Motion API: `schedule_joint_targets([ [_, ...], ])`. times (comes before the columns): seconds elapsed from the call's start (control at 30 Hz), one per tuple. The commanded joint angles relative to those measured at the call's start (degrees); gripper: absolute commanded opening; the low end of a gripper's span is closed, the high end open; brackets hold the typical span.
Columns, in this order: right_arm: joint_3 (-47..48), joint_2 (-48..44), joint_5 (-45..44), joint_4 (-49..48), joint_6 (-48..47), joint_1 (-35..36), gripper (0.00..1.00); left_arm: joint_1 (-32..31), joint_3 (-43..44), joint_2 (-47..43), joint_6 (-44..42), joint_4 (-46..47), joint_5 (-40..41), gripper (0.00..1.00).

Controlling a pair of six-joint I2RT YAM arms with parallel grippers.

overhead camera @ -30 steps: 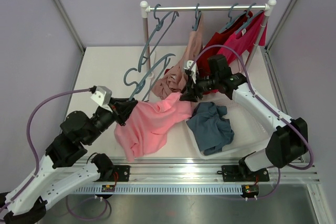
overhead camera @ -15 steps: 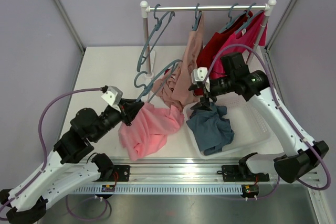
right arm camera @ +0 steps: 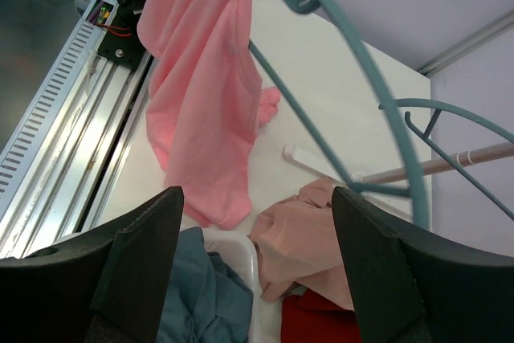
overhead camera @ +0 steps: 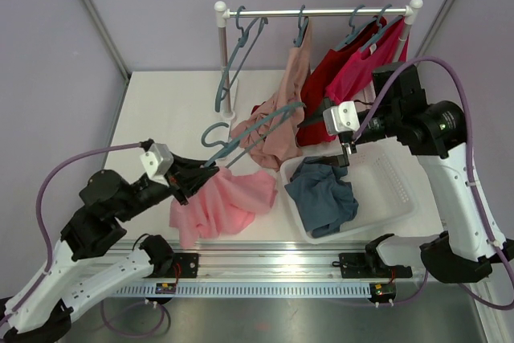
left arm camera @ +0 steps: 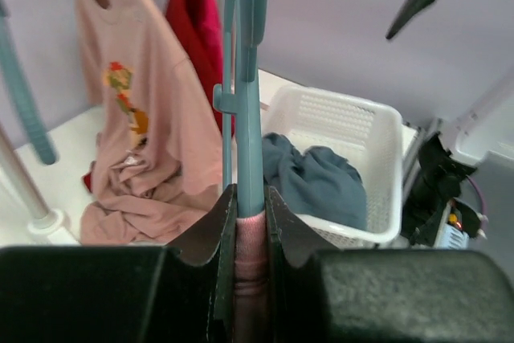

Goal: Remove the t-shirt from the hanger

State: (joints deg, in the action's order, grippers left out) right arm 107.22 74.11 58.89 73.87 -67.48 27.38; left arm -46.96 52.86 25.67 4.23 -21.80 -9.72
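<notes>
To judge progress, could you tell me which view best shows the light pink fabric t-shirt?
Top external: the whole light pink fabric t-shirt is visible. Right wrist shows most of it, cropped at the top; left wrist only a pinched strip.

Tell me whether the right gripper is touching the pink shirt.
Apart. The top view shows the right gripper open over the basket, with a wide gap to the pink shirt.
</notes>
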Motion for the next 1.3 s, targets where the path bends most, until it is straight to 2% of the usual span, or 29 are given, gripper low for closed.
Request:
schedule_joint_targets([
  [0.0,1.59,-0.54,-0.17,1.72,4.01,0.05,0.82,0.11,2.68,5.07,-2.12,0.09,-9.17,0.00],
  [0.23,-4.12,-2.21,-5.54,-4.34,7.80,0.05,0.81,0.11,5.58,13.51,-3.09,1.32,-16.12,0.00],
  [0.47,-12.28,0.15,-8.36,-7.68,8.07,0.22,0.76,0.11,7.08,16.69,-3.18,3.87,-18.41,0.00],
  [0.57,-14.40,1.04,-8.18,-7.77,7.63,0.22,0.67,0.11,6.99,17.57,-2.91,4.57,-19.20,0.00],
  [0.6,-14.75,1.48,-8.09,-7.86,7.46,0.31,0.56,0.11,6.73,17.92,-2.82,4.84,-19.29,0.00],
  [0.67,-15.28,1.74,-7.74,-7.77,7.02,0.31,0.43,0.11,6.38,18.54,-2.82,5.28,-18.94,0.00],
  [0.7,-15.37,1.74,-7.57,-7.34,6.67,0.22,0.32,0.11,5.86,18.97,-2.91,5.45,-18.59,0.00],
  [0.8,-15.29,1.74,-7.65,-6.46,5.53,0.40,0.19,0.11,5.06,19.76,-3.35,6.16,-17.45,0.00],
  [0.83,-15.29,1.74,-7.83,-6.28,5.26,0.31,0.07,0.20,4.62,20.03,-3.52,6.42,-17.01,0.00],
  [0.9,-15.46,1.13,-8.70,-6.63,5.08,0.40,0.01,0.20,4.27,20.64,-3.79,6.60,-15.52,0.00],
  [1.03,-17.48,-1.24,-13.62,-9.61,6.40,0.22,0.00,0.73,3.13,21.26,-3.79,6.69,-11.12,0.00],
  [1.13,-17.66,-3.00,-20.73,-10.32,7.10,0.31,0.00,1.25,1.99,21.35,-5.28,6.25,-7.34,0.11],
  [1.17,-17.57,-3.44,-24.84,-9.97,7.28,0.22,0.00,1.69,1.29,21.35,-5.46,6.07,-5.60,0.20],
  [1.23,-17.83,-3.97,-29.08,-10.23,7.54,0.13,0.00,2.22,0.67,21.44,-5.37,5.20,-3.65,0.33],
  [1.27,-18.36,-5.10,-32.67,-11.02,7.19,-0.04,0.00,3.09,0.06,21.70,-5.11,4.93,-1.99,0.49],
])
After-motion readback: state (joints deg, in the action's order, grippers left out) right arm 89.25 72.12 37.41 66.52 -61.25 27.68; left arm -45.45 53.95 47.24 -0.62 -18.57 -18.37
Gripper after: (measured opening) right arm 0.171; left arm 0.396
